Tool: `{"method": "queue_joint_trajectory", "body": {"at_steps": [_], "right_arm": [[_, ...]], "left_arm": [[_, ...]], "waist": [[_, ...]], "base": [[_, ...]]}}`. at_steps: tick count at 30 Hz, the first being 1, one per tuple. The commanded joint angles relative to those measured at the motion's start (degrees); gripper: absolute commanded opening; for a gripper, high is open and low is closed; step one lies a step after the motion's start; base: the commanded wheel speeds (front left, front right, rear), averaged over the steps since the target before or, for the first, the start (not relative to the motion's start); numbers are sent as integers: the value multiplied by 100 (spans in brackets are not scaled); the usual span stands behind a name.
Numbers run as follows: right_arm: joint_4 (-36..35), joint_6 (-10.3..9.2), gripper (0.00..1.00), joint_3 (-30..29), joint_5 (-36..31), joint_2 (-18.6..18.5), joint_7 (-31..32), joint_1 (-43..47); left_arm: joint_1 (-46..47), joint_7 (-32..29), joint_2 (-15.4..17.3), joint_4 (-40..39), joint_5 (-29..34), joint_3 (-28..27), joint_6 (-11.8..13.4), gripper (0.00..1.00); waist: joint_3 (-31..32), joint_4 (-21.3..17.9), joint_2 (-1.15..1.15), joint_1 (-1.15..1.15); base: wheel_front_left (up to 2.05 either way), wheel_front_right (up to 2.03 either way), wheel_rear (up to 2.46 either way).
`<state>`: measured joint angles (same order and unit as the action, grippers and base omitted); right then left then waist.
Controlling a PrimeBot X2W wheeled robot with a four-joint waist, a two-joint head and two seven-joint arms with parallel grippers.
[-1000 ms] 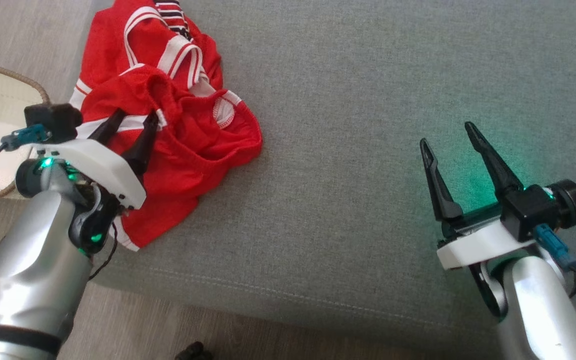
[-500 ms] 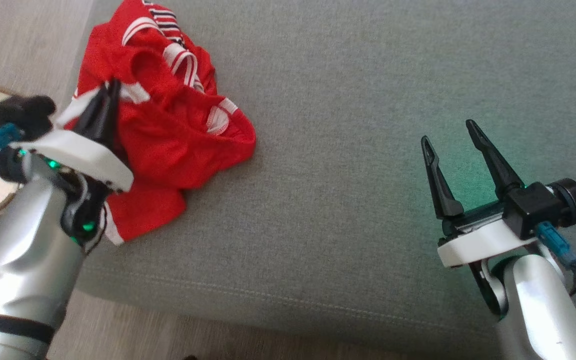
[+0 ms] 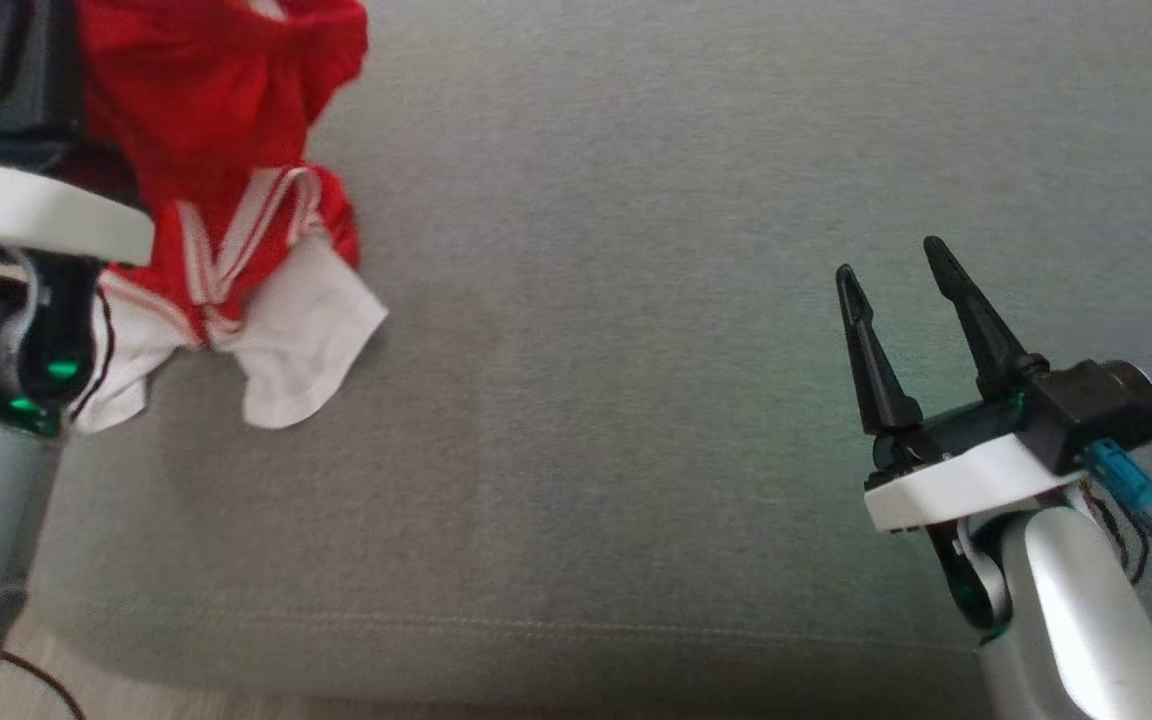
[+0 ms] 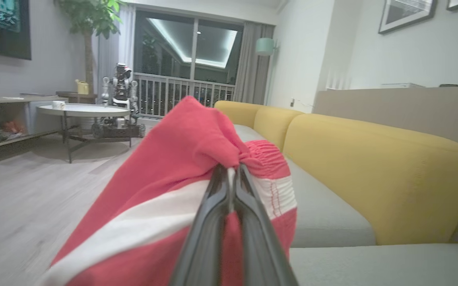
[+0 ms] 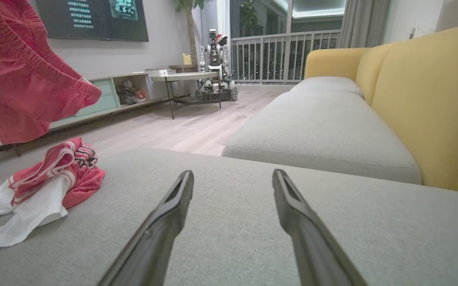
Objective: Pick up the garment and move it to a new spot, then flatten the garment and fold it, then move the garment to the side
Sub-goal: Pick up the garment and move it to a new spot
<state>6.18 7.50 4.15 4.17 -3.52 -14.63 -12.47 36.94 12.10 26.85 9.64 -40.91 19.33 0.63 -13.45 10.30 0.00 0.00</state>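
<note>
The garment [image 3: 206, 90] is red with white bands and hangs bunched from my left gripper [image 3: 21, 60] at the upper left, lifted off the grey cushion [image 3: 636, 300]. In the left wrist view the gripper [image 4: 231, 170] is shut on a fold of the garment [image 4: 181, 151] near its elastic band. In the right wrist view the garment [image 5: 14, 79] dangles at the upper left. My right gripper [image 3: 891, 262] stands open and empty over the cushion at the right, its fingers [image 5: 173, 206] spread apart.
A second heap of red, white and striped cloth [image 3: 276, 320] lies on the cushion under the lifted garment, also seen as the heap [image 5: 42, 186]. A yellow sofa backrest [image 5: 424, 91] runs along the right. The cushion's front seam [image 3: 536, 625] is near the bottom.
My left gripper shut on the red garment and raised it off the cushion, uncovering the red and white heap below. The head camera shifted. The right gripper stayed open and moved up and sideways a little.
</note>
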Motion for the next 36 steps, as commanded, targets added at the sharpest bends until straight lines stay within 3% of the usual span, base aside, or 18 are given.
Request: {"method": "queue_joint_trajectory", "body": {"at_steps": [1, 7, 15, 20, 28, 32, 36], "right_arm": [[-236, -1, 100, 146, 106, 63, -37, -228], [-380, -1, 100, 221, 348, 63, -37, -291], [-593, -1, 100, 266, 649, 64, -37, -456], [-676, -1, 100, 296, 888, 64, -37, -489], [-755, -1, 100, 367, 1262, 64, -37, -595], [-771, -1, 100, 341, 1359, 64, -37, -593], [-771, -1, 100, 278, 1327, 64, -37, -553]], "left_arm": [[257, -167, 399, -393, 48, -289, 61, 0], [500, -532, 533, -990, -7, -327, 167, 0], [934, -953, 456, -1341, -20, -41, 75, 0], [1312, -1070, 110, -1257, 15, 301, -16, 0], [1654, -749, -778, -531, -452, 470, -247, 0], [1418, -291, -945, 65, -493, 499, -415, 0], [1001, 90, -1036, 662, -454, 622, -617, 0]], "waist": [[114, -336, 0, 0], [127, -938, 0, 0], [-88, -1821, 0, 0], [-198, -2447, 0, 0], [-405, -3322, 0, 0], [-512, -3534, 0, 0], [-610, -3492, 0, 0]], "base": [[0, 0, 0], [0, 0, 0], [0, 0, 0], [0, 0, 0], [0, 0, 0], [0, 0, 0], [0, 0, 0]]}}
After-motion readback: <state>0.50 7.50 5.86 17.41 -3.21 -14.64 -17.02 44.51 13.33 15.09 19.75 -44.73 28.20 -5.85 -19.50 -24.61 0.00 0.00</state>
